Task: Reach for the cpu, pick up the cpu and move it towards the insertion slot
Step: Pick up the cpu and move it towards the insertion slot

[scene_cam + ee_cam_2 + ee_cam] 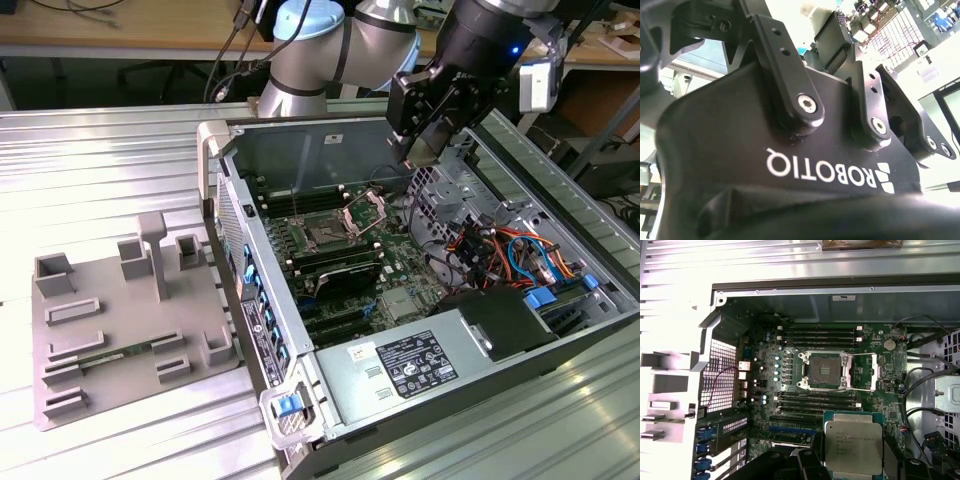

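My gripper point(424, 150) hangs above the open computer case, shut on the cpu point(426, 146), a pale flat square held clear of the board. In the first wrist view the cpu point(854, 445) shows its silvery top between two black fingers point(810, 462). The insertion slot point(325, 236) is a dark square socket on the motherboard, with its shiny bracket point(366, 212) hinged open beside it. It lies below the gripper and toward the exterior view's left. In the first wrist view the insertion slot point(822, 371) sits apart from the cpu, with memory slots between them. The gripper's black body point(790, 150) shows in the second wrist view.
A grey plastic tray point(120, 330) with recesses and posts lies on the ribbed metal table at the exterior view's left. Inside the case are long memory slots point(340, 268), a power supply point(400, 365), a grey heatsink point(400, 304) and a tangle of cables point(500, 250). The case walls point(225, 200) stand around the board.
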### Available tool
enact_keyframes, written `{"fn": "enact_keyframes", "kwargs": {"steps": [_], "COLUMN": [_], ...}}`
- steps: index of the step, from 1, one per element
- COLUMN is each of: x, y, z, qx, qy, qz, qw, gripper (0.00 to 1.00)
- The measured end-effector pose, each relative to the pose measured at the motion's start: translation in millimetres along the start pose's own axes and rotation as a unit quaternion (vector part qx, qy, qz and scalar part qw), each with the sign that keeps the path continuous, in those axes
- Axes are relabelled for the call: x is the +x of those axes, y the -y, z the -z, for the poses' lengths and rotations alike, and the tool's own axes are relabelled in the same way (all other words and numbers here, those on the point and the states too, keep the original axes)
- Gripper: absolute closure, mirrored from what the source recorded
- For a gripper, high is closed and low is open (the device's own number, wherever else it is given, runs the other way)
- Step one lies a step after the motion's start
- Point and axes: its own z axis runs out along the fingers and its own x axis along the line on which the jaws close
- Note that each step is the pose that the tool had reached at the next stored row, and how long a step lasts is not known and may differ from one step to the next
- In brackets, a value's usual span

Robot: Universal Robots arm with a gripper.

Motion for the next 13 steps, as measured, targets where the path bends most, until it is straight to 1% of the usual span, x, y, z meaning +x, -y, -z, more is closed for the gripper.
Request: {"fn": "enact_keyframes", "kwargs": {"steps": [13], "x": [0.0], "y": [0.3], "z": [-3.4], "qx": [0.0001], "qy": [0.0000], "qz": [0.000], "qw": [1.00000], "gripper": [0.45]}}
